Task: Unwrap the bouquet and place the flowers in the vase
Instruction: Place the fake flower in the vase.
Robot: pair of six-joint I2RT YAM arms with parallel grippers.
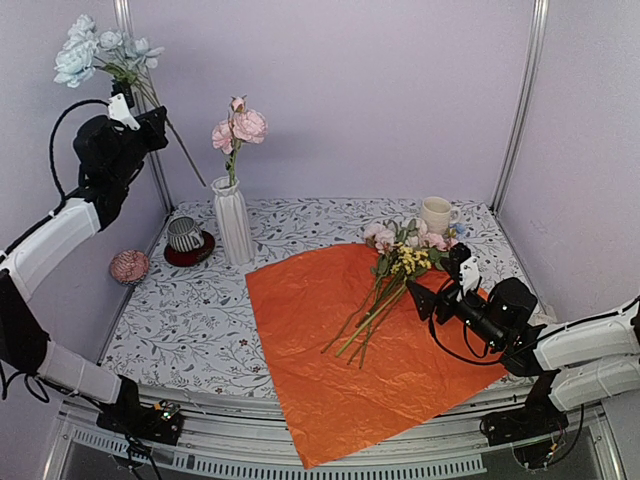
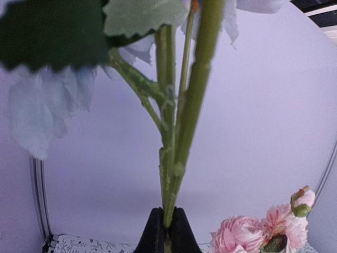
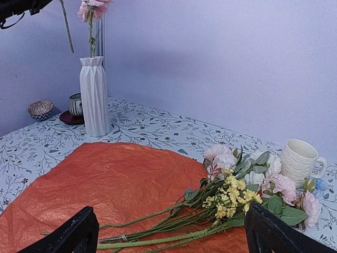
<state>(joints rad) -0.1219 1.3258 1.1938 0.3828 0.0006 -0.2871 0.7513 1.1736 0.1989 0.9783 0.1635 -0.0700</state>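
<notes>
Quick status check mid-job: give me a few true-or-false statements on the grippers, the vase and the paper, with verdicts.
1. The left gripper is shut on a pale blue flower by its stem, held high. True.
2. The vase is empty. False: a pink flower stands in it.
3. The orange paper is wrapped round the flowers. False: it lies spread flat, with the flowers loose and their stems on it.
4. The right gripper is open and holds nothing. True.
5. The mug stands beside the vase. False: it stands far right, behind the flowers.
</notes>
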